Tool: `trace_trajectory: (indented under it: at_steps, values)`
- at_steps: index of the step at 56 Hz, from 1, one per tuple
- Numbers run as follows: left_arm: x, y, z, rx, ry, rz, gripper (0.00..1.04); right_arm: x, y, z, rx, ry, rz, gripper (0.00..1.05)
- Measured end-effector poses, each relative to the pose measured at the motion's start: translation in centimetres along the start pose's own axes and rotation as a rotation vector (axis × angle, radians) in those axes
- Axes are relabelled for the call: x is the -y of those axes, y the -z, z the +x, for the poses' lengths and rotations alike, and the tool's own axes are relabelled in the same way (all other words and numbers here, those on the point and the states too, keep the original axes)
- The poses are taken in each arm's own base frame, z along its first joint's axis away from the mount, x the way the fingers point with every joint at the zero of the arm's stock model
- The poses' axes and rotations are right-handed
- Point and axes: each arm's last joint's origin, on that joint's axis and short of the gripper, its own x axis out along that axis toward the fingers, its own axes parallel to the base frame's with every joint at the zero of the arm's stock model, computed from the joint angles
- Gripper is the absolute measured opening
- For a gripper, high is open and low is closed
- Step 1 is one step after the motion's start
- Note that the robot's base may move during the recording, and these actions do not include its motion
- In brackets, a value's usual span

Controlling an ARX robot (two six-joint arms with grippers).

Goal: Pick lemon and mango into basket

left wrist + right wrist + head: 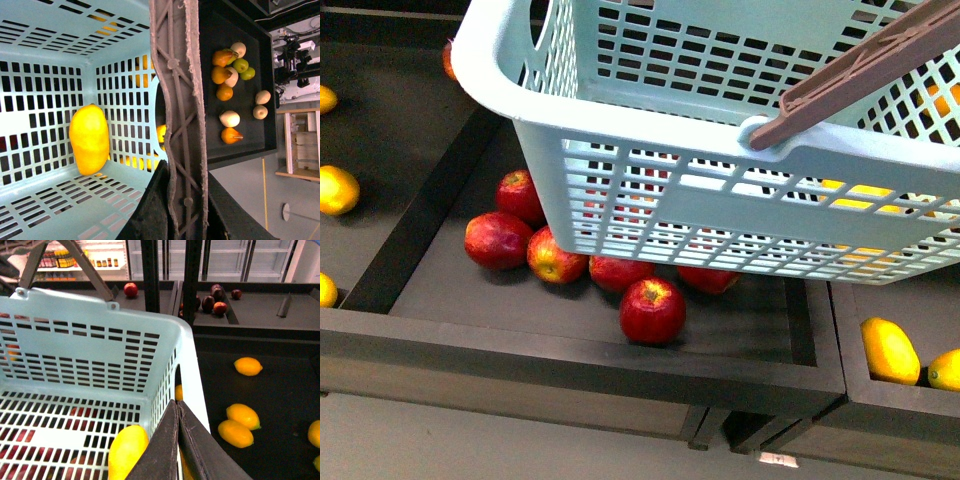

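The light teal basket point(650, 120) hangs tilted above the fruit bins, and my left gripper point(175, 202) is shut on its brownish handle point(177, 90). One long yellow mango point(89, 139) lies inside on the lattice floor; the right wrist view shows this mango point(127, 450) beside my right gripper point(177, 407). That gripper is shut with nothing in it, right at the basket's rim point(192, 375). A rounder yellow fruit, apparently a lemon point(338, 190), lies in the left bin. Neither gripper shows in the front view.
Several red apples point(652, 310) lie in the bin under the basket. Oval yellow-orange fruits point(242, 416) lie in the dark bin right of the basket, and one shows in front point(888, 350). A tray of pears point(230, 119) and dark bin walls point(580, 350) are nearby.
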Motion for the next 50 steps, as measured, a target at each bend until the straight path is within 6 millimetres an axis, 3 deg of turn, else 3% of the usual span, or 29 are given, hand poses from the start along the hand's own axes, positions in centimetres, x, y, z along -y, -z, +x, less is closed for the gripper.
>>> trace_trajectory:
  at_steps: [16,27,39,43,50]
  values:
    - [0.0,0.1,0.0,-0.006,0.005,0.0,0.08,0.0,1.0,-2.4,-0.002,0.0,0.0,0.03]
    - [0.0,0.0,0.0,-0.001,0.0,0.0,0.08,0.0,1.0,-2.6,0.007,0.0,-0.001,0.51]
    - [0.0,0.0,0.0,-0.002,0.002,-0.001,0.08,0.0,1.0,-2.6,0.007,0.0,-0.001,0.88]
    - [0.0,0.0,0.0,-0.003,0.002,-0.001,0.08,0.0,1.0,-2.6,0.007,0.002,0.0,0.97]
    - [0.5,0.6,0.2,-0.022,0.017,0.012,0.08,0.0,1.0,-2.6,0.008,0.006,0.0,0.96]
